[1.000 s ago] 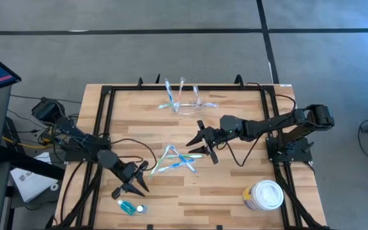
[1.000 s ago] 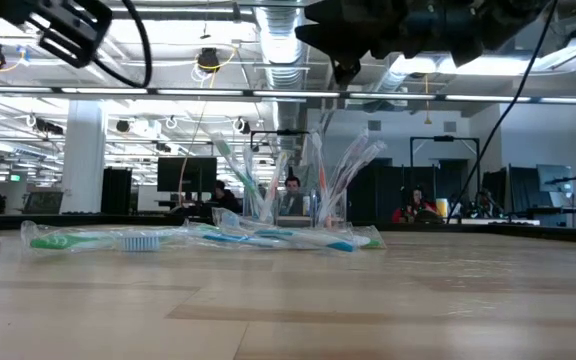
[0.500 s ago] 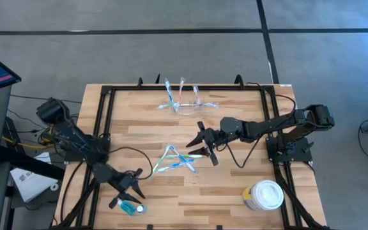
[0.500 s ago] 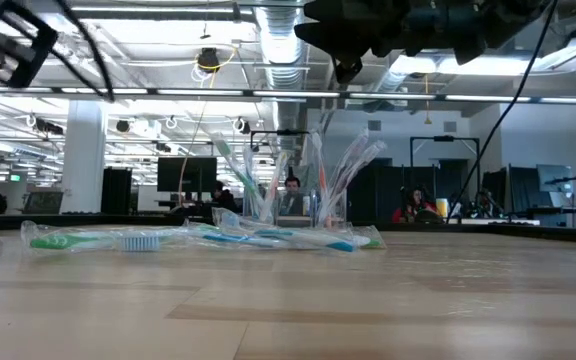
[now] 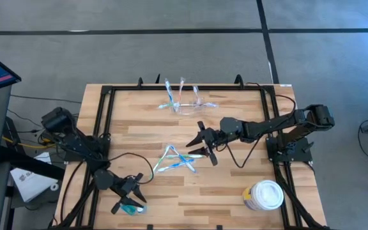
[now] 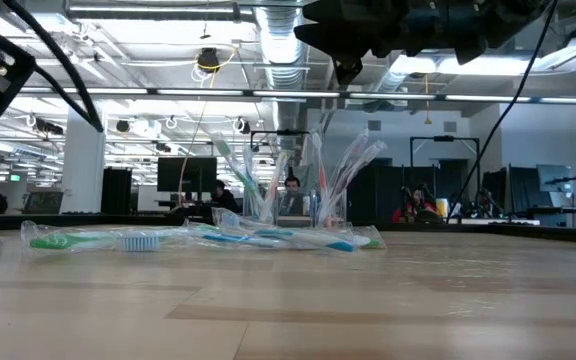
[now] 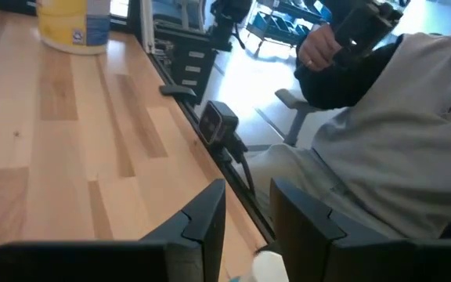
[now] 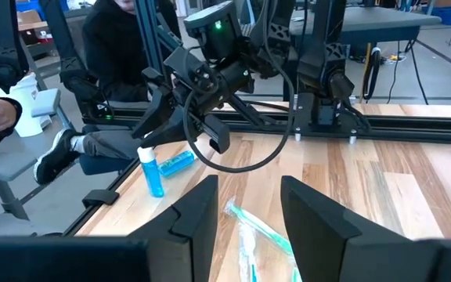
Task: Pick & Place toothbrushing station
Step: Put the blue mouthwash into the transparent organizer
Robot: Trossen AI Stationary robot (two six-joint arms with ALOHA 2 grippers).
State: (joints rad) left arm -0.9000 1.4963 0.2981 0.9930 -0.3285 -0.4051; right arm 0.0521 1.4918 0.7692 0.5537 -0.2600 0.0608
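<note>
Having swung toward the lower left of the high view, the left gripper (image 5: 128, 199) is hovering narrowly parted and empty over the blue tube (image 5: 130, 207), while the right gripper (image 5: 202, 145) is waiting parted mid-table, leaving the toothbrushing station (image 5: 185, 102) untouched at upper centre.

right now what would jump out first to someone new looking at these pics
Probably the loose heap of wrapped toothbrushes mid-table, with the open right gripper beside it. Next, the left gripper over a small blue bottle at the near left edge. A clear holder with upright brushes stands at the far edge.
</note>
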